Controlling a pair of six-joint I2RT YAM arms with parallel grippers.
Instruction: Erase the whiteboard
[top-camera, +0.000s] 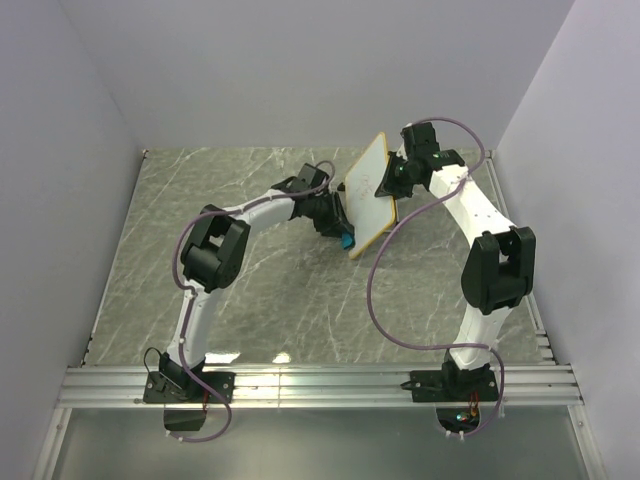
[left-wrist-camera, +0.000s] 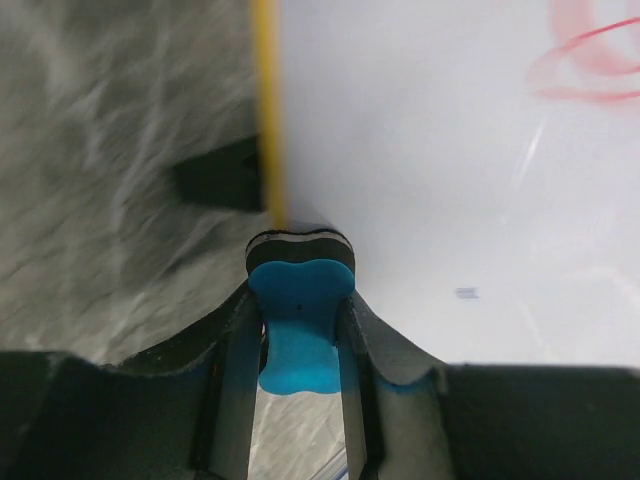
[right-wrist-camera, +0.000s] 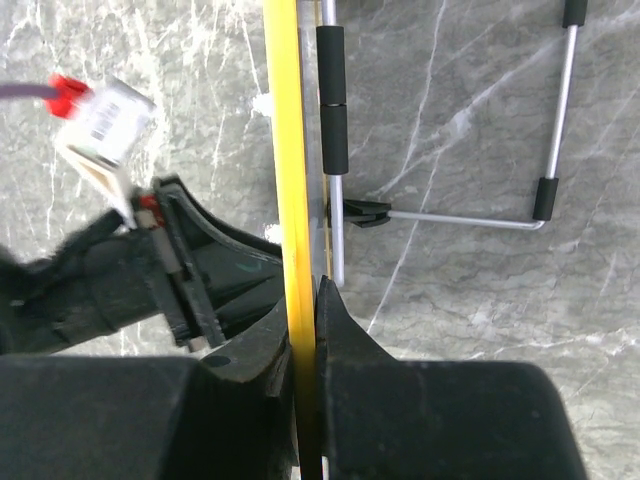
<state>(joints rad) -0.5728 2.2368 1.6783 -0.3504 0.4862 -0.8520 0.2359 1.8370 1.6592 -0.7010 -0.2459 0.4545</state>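
Observation:
The whiteboard (top-camera: 371, 190), white with a yellow rim, stands tilted up off the table at the back centre. My right gripper (top-camera: 398, 176) is shut on its rim (right-wrist-camera: 288, 180), seen edge-on in the right wrist view. My left gripper (top-camera: 340, 226) is shut on a blue bone-shaped eraser (left-wrist-camera: 298, 325), whose black felt end (left-wrist-camera: 299, 245) presses on the board's white face (left-wrist-camera: 430, 180) near the yellow edge (left-wrist-camera: 264, 110). Red scribbles (left-wrist-camera: 590, 65) sit near the middle of the board.
The board's easel legs, silver rods with black sleeves (right-wrist-camera: 335, 110), hang behind it above the grey marble tabletop (top-camera: 270, 300). White walls enclose the table on three sides. An aluminium rail (top-camera: 320, 385) runs along the near edge.

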